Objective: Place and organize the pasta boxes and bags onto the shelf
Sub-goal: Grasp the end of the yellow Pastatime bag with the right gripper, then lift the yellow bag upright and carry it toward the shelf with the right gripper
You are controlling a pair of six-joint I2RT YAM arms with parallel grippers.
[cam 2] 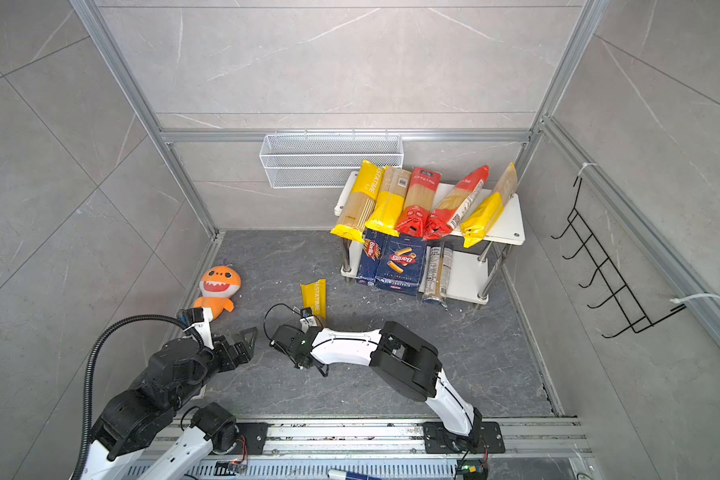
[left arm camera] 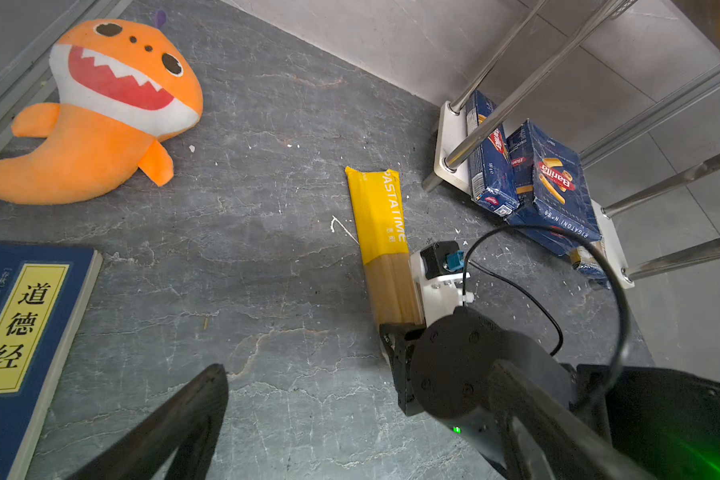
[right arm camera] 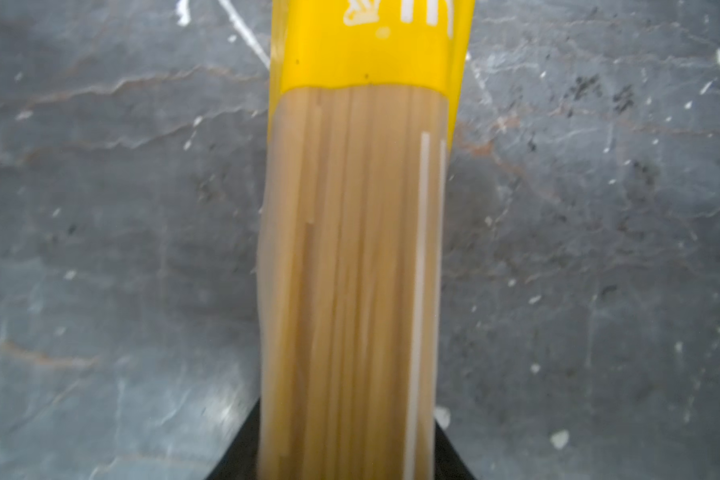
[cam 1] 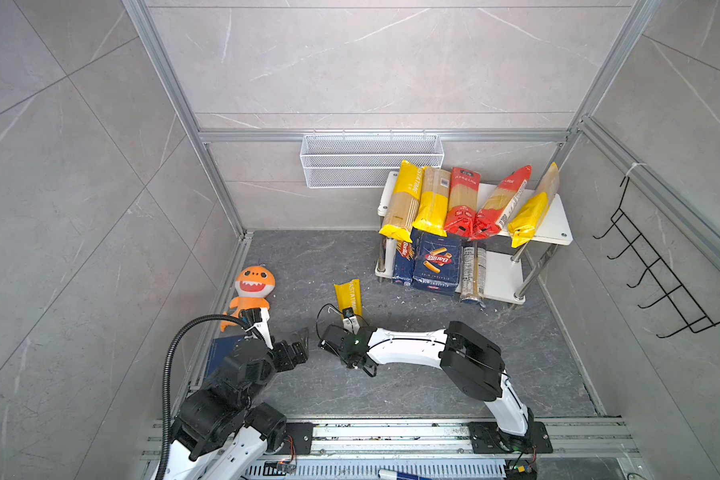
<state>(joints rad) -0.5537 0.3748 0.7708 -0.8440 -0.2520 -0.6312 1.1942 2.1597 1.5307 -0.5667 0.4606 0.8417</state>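
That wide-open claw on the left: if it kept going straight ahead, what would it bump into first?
Probably the right gripper, shut on the yellow spaghetti bag, right in front of the left gripper. Depth is hard to judge, so it might slip past.

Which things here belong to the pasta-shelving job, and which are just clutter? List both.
Job: floor spaghetti bag, between the fingers of the right gripper; five shelved spaghetti bags; narrow Barilla box; wide Barilla box; clear printed bag; shelf.
Clutter: shark plush; blue book; mesh basket; hook rack.
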